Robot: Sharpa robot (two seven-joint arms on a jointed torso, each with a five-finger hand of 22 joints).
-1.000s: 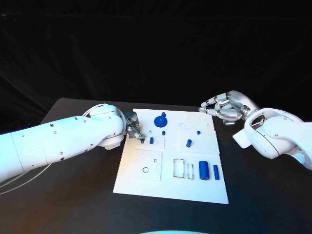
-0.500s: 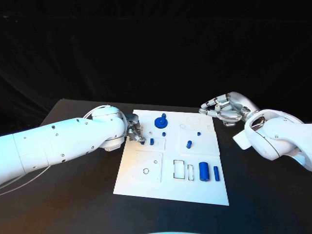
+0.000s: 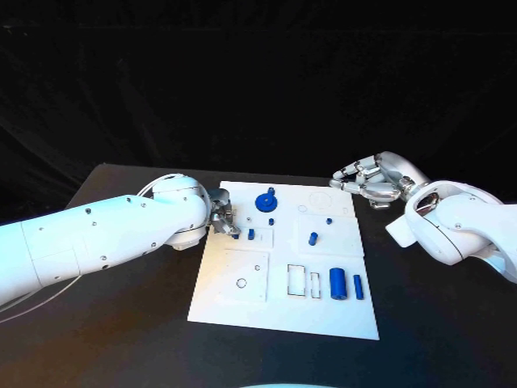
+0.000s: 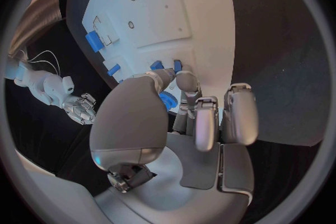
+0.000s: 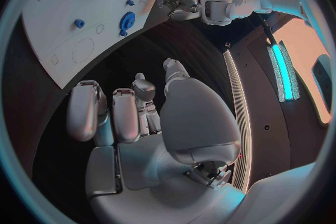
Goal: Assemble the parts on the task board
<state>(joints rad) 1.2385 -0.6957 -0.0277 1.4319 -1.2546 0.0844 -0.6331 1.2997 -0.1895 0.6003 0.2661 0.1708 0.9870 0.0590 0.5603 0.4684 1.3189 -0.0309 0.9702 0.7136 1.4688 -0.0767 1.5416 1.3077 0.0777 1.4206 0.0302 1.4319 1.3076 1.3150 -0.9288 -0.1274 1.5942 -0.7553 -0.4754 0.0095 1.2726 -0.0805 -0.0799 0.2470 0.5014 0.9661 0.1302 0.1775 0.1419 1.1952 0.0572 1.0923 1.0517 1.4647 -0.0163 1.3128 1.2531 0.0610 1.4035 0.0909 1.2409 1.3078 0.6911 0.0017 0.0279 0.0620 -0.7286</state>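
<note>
The white rectangular task board (image 3: 284,267) lies in the middle of the frame on the black table (image 3: 119,323). The left hand (image 3: 221,212) sits at the board's upper left edge, fingers curled down close to a small blue part (image 3: 237,235) there; whether it actually grips that part I cannot tell. In the left wrist view its fingertips (image 4: 185,81) meet just beside small blue pieces (image 4: 176,65) on the board. The right hand (image 3: 369,181) hovers at the board's upper right corner with fingers loosely curled and nothing in them. A blue gear-shaped part (image 3: 266,199) stands near the board's top centre, a short blue peg (image 3: 313,238) lies right of centre, and a thick blue cylinder (image 3: 338,284) and a thin blue bar (image 3: 358,285) lie side by side at lower right
</note>
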